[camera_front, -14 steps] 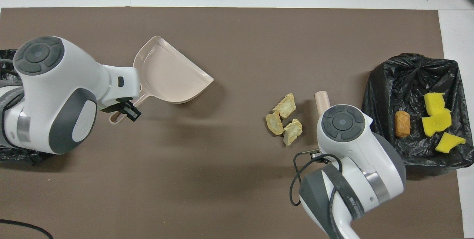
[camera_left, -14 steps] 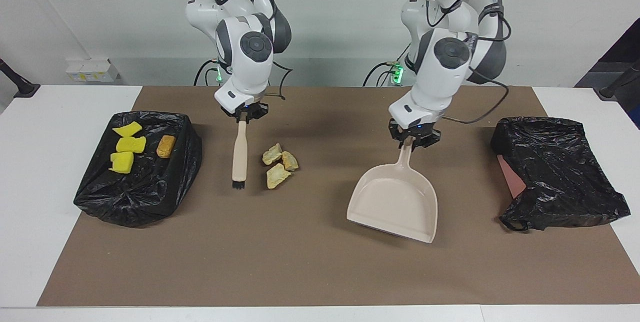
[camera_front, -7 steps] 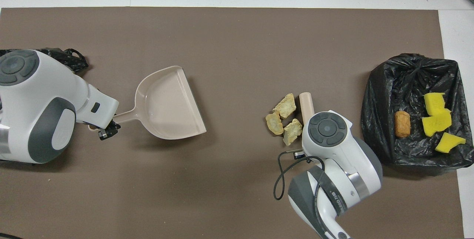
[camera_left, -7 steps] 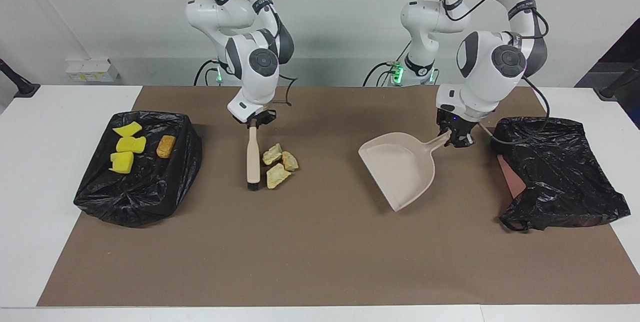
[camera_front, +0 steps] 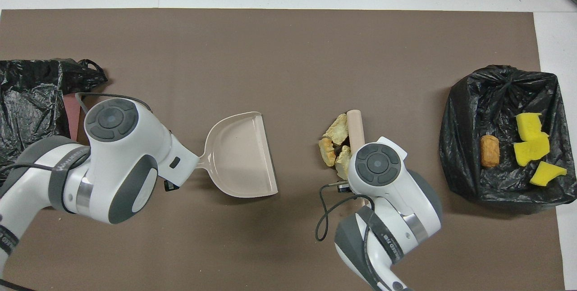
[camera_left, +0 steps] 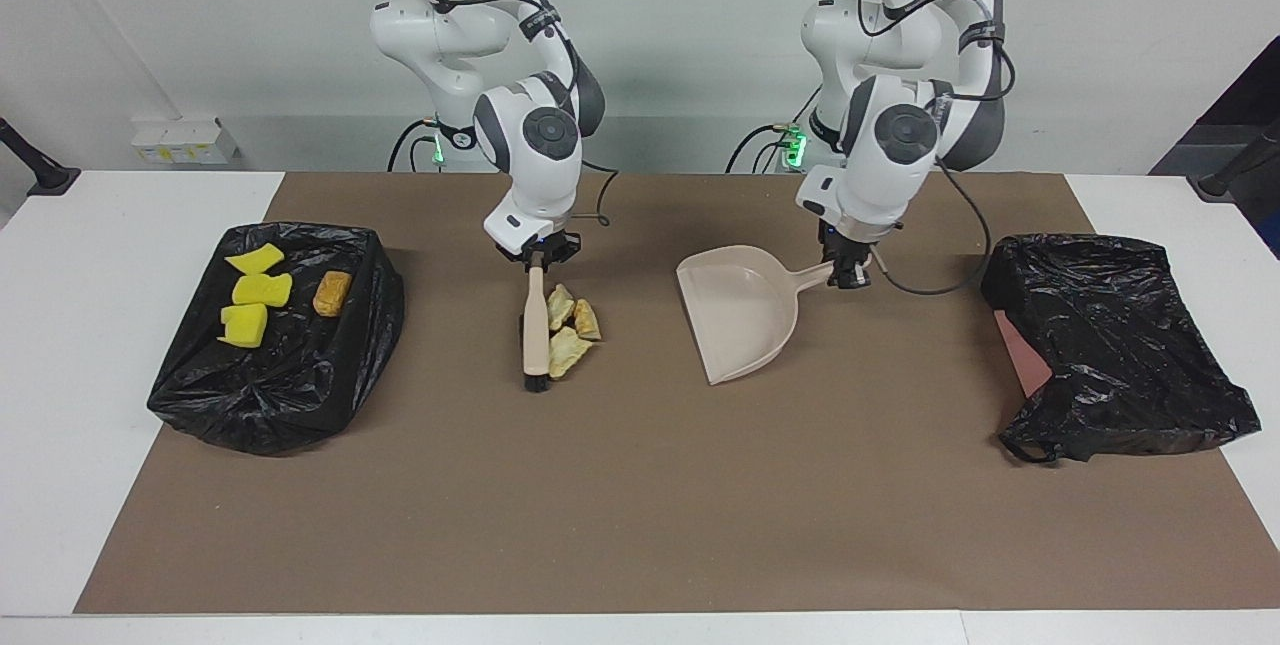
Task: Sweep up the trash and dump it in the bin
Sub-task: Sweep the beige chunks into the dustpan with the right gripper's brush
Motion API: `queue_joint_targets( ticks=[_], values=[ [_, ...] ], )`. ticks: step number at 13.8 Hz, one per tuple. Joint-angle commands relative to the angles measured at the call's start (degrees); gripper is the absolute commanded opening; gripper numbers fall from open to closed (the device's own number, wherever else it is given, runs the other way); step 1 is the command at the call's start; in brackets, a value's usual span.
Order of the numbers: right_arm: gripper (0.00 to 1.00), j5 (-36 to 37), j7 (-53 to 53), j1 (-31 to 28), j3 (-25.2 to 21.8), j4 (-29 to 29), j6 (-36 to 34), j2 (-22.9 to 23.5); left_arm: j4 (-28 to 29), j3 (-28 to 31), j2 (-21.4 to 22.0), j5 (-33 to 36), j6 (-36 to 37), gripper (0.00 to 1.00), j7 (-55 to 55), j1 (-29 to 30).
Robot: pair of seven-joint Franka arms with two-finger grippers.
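Under the right gripper: three tan chunks (camera_left: 568,327) lie bunched on the mat, touching the brush (camera_left: 536,335) on the side toward the dustpan (camera_left: 742,317).
Handling: they look light, crumbly and spongy, better pushed with the bristles than pinched.
Right gripper (camera_left: 538,260): pinched on the brush handle's top, bristle end down on the mat.
Left gripper (camera_left: 848,275): clamped on the dustpan handle, open lip turned toward the chunks, a gap between.
Already binned: yellow pieces (camera_left: 252,294) and an orange-brown one (camera_left: 332,292) sit on the black-bagged bin (camera_left: 290,375), out past the right gripper.
Surface: brown mat (camera_left: 620,505) over a white tabletop (camera_left: 90,345); another black bag (camera_left: 1120,345) lies at the left arm's end.
Room: plain white wall.
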State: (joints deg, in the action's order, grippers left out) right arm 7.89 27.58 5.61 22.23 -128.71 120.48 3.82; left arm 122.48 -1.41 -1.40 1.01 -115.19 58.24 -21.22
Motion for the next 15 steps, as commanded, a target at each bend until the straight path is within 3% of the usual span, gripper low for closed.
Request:
queue_joint_targets(
  ticks=[1, 5, 9, 13, 15],
  values=[
    [0.0, -4.4, -0.2, 2.8, 0.3, 1.7, 0.6, 1.5, 1.6, 0.7, -0.6, 3.8, -3.3, 0.0, -3.6, -5.4],
    [0.0, -11.6, -2.9, 6.2, 0.3, 5.1, 0.5, 3.9, 4.7, 0.5, -0.7, 3.7, -9.2, 0.0, -10.3, -8.4],
    [0.0, -27.8, -7.7, 10.0, 0.3, 9.0, 0.9, 4.8, 7.2, 0.4, -0.3, 3.7, -13.4, 0.0, -12.2, -8.7],
    [0.0, -28.1, -7.0, 9.5, -0.5, 11.5, -5.8, 1.5, 6.5, 0.4, -0.4, 3.0, -14.3, 0.0, -11.1, -8.4],
    [0.0, -24.1, -3.8, 7.8, -0.5, 11.0, -10.2, -2.6, 6.3, 0.4, -1.0, 2.6, -14.3, 0.0, -9.5, -6.9]
  ],
)
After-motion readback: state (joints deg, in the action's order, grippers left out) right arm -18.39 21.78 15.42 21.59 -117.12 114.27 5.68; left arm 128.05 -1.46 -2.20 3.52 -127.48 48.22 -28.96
